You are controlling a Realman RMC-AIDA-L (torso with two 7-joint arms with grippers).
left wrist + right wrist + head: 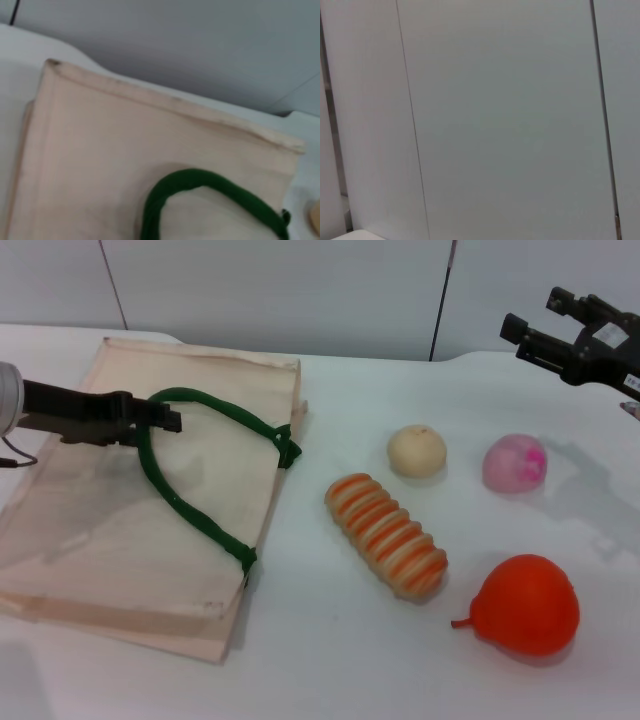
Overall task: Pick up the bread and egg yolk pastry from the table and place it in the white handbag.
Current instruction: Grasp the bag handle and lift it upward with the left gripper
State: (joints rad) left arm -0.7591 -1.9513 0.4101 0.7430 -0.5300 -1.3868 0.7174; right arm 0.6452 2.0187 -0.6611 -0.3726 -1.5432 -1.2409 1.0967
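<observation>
The white handbag [120, 510] lies flat on the left of the table, and its cloth [125, 150] fills the left wrist view. My left gripper [165, 421] reaches in from the left and is shut on the bag's dark green handle [200, 515], whose loop [200, 187] is raised a little. The striped orange and cream bread [387, 535] lies right of the bag. The round beige egg yolk pastry [417, 451] sits just behind the bread. My right gripper [540, 320] hangs open, high at the far right, well away from both foods.
A pink mottled ball [515, 463] rests right of the pastry. A red-orange pear-shaped fruit [525, 605] sits at the front right. A grey wall runs along the table's back edge, and the right wrist view shows only that wall.
</observation>
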